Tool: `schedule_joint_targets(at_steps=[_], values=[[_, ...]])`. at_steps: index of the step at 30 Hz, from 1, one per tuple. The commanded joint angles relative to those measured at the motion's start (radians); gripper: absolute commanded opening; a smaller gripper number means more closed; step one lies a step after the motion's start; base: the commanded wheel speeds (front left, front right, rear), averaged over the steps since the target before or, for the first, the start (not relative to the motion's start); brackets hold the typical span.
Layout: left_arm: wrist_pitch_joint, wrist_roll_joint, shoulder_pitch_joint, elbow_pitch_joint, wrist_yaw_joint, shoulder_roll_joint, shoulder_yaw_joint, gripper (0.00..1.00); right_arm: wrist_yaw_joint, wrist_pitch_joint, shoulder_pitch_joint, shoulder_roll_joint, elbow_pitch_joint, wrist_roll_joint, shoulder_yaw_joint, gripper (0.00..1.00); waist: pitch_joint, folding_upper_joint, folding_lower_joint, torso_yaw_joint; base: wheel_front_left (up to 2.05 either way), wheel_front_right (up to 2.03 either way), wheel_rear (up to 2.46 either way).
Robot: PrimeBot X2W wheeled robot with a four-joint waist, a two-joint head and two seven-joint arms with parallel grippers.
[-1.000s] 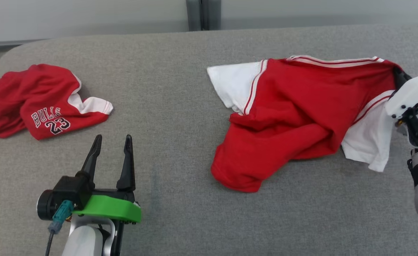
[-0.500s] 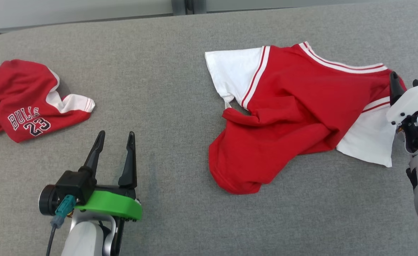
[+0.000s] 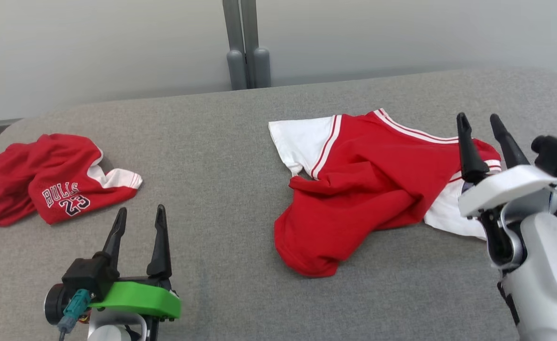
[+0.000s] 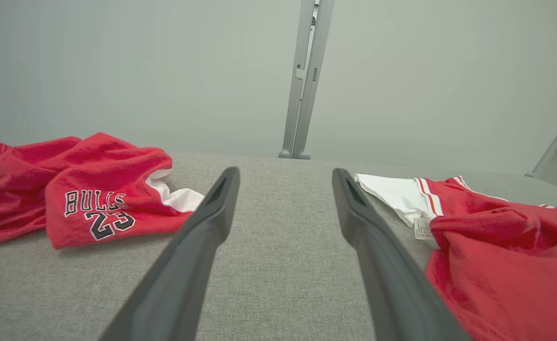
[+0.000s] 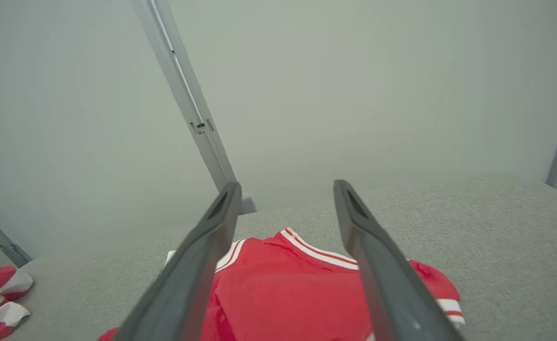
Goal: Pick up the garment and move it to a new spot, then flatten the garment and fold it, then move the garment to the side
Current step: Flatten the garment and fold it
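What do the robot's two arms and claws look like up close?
Each gripper has two long, dark, tapering fingers. The left gripper sits on a bright green bracket with a black round housing and a teal plug on a dark cable. The right gripper has a white bracket instead. Its forearm is a smooth pale shell.

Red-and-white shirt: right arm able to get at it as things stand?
Likely yes. The right gripper hangs with jaws open close by the red-and-white shirt, with nothing between them.
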Motion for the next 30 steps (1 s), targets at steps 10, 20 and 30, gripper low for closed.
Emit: schedule_joint_targets(at_steps=[10, 20, 30], values=[[0.000, -0.035, 0.082, -0.063, 0.034, 0.001, 0.012, 1.00, 0.000, -0.119, 0.338, -0.006, -0.219, 0.019, 0.024, 1.00, -0.058, -0.0001, 0.0000, -0.003, 0.00, 0.00, 0.00], [0.000, -0.016, 0.058, -0.028, 0.022, 0.001, -0.024, 1.00, 0.000, -0.128, 0.359, 0.016, -0.226, 0.007, 0.034, 1.00, -0.045, -0.0001, 0.0000, -0.031, 0.00, 0.00, 0.00], [0.214, -0.103, -0.010, 0.025, -0.029, 0.002, -0.229, 1.00, 0.000, -0.127, 0.329, 0.012, -0.207, 0.010, 0.036, 1.00, -0.014, -0.0001, 0.0000, -0.067, 0.00, 0.00, 0.00]])
